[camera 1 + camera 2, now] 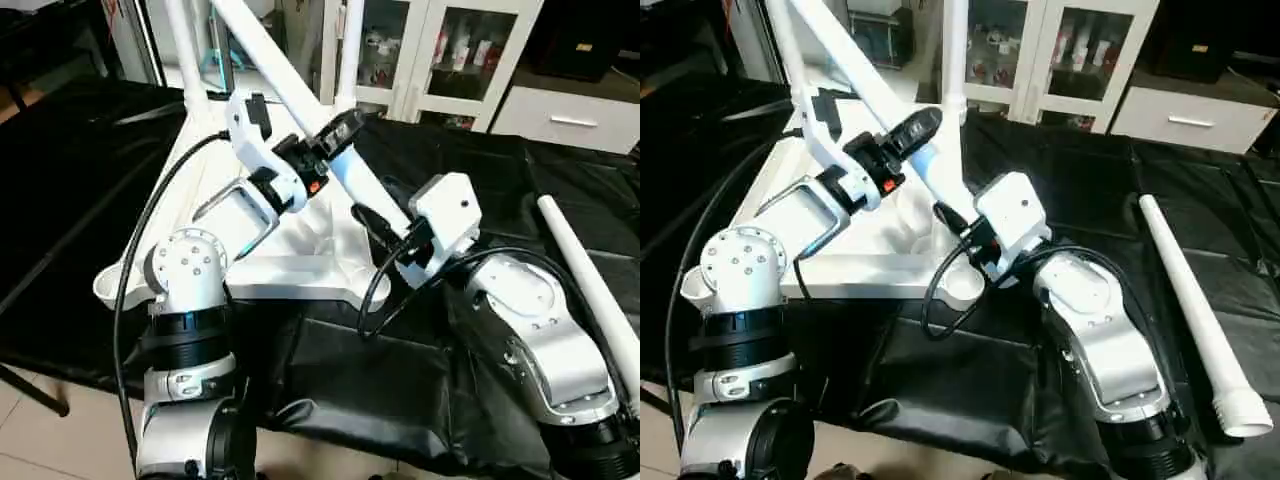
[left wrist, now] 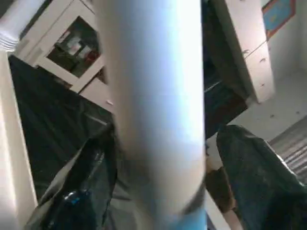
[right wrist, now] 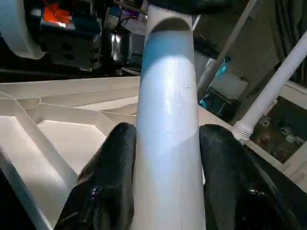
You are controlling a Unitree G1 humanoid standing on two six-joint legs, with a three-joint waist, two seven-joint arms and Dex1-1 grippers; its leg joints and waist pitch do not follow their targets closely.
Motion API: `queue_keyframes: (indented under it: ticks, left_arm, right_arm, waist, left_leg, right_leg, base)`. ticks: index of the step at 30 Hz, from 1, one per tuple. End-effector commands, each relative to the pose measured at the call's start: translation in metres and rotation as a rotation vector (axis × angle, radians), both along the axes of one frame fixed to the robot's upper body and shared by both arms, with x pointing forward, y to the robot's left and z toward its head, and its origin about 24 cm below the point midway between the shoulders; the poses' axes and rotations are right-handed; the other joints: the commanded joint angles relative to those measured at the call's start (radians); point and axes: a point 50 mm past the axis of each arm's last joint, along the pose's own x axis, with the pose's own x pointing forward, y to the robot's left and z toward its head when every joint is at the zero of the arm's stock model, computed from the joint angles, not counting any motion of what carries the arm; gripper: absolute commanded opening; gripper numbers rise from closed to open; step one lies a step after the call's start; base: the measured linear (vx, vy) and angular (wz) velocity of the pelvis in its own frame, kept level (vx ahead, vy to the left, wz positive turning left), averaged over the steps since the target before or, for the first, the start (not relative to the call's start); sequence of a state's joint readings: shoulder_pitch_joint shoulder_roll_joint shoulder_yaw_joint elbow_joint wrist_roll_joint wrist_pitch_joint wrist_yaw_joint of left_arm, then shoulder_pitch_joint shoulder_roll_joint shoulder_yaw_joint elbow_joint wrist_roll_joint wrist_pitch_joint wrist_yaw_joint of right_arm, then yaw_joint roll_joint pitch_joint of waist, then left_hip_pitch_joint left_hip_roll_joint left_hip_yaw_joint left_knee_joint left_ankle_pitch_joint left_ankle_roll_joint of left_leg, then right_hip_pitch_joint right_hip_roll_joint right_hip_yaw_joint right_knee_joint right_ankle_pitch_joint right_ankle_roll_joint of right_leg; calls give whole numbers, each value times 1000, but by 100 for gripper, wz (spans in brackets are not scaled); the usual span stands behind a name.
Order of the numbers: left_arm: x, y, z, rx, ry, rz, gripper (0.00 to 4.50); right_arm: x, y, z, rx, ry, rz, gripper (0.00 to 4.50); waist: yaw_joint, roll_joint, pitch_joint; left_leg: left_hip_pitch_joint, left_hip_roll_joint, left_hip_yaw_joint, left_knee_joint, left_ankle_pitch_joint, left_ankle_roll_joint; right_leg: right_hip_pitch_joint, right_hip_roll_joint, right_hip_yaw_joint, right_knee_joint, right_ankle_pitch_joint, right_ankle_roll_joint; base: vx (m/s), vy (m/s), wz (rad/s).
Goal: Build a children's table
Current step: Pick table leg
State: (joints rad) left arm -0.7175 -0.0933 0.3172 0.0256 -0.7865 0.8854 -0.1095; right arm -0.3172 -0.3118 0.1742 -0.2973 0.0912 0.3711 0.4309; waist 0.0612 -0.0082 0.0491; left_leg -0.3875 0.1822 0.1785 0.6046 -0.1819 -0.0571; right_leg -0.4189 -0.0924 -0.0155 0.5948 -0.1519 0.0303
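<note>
A big counter [image 1: 1200, 180] with a shiny black cover takes up most of the room in front of the robot. Behind it stands a white cabinet [image 1: 440, 60] with glass doors and things on its shelves.

The white table top [image 1: 855, 265] lies upside down on the counter, close to the robot. You can see its ribs and a round corner socket [image 1: 962, 287] at the near edge.

I count four long white legs. Two legs stand up from the far corners [image 1: 350, 50] [image 1: 185, 50]. One slanted leg [image 1: 270, 60] leans across the top, and both claws are on it. One loose leg [image 1: 1195, 310] lies flat on the counter, on the robot's right side.

The right claw [image 3: 165, 158] squeezes the slanted leg low down, one black finger on each side. The left claw [image 1: 335, 135] has its fingers around the same leg higher up, but I cannot tell if it is gripping.
</note>
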Motion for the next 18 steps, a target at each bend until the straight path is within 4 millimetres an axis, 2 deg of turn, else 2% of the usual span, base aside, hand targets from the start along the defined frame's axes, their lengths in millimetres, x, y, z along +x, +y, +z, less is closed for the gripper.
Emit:
queue_keyframes:
  ticks: [1,5,9,10,12,13,14,15,18]
  left_arm:
    - [1,-2,-5,20,25,27,311]
    - [1,-1,-5,15,22,27,273]
    - [0,-1,-5,-9,27,33,237]
    - [0,0,-5,-12,27,32,219]
    - [0,0,-4,-13,25,26,219]
    - [1,0,-4,-8,25,28,210]
    - [1,0,-4,-6,27,31,194]
    - [1,0,-4,-6,27,32,194]
    - [1,1,-4,-4,29,45,187]
  right_arm:
    - [3,0,6,-11,-51,-13,171]
    - [3,0,6,-12,-51,-12,171]
    - [2,1,4,-30,-52,-4,171]
    - [2,1,4,-32,-53,-2,171]
    - [2,3,4,-30,-55,0,171]
    - [3,4,4,-27,-55,1,171]
    - [3,4,4,-26,-55,1,171]
    - [3,4,3,-26,-55,1,171]
    - [4,5,2,-27,-55,0,171]
  waist:
    - [2,-13,-70]
    - [0,-13,-68]
    - [-1,-11,-69]
    - [-1,-7,-69]
    - [-1,-9,-70]
    - [0,-4,-69]
    - [-1,-6,-69]
    - [1,-3,-69]
    - [0,-6,-69]
  left_leg:
    - [12,18,-4,-67,-182,13]
    - [13,17,-4,-67,-197,16]
    - [12,18,-4,-67,-192,17]
    - [13,18,-4,-67,-191,17]
    - [12,17,-4,-66,-188,18]
    - [11,17,-5,-67,-192,17]
    - [11,17,-5,-68,-195,16]
    - [12,17,-6,-68,-197,14]
    - [13,17,-6,-69,-209,11]
  right_leg:
    - [51,-16,10,-60,-204,-144]
    - [49,-15,11,-63,-226,-140]
    - [50,-15,11,-62,-211,-143]
    - [49,-14,11,-61,-204,-146]
    - [51,-14,10,-60,-198,-147]
    - [50,-14,10,-61,-198,-150]
    - [51,-14,10,-61,-198,-151]
    - [50,-14,10,-60,-200,-151]
    - [51,-14,9,-61,-205,-152]
  base:
    - [0,0,0]
    - [0,0,0]
    - [0,0,0]
    - [0,0,0]
    - [0,0,0]
    - [0,0,0]
    - [0,0,0]
    - [0,0,0]
    - [0,0,0]
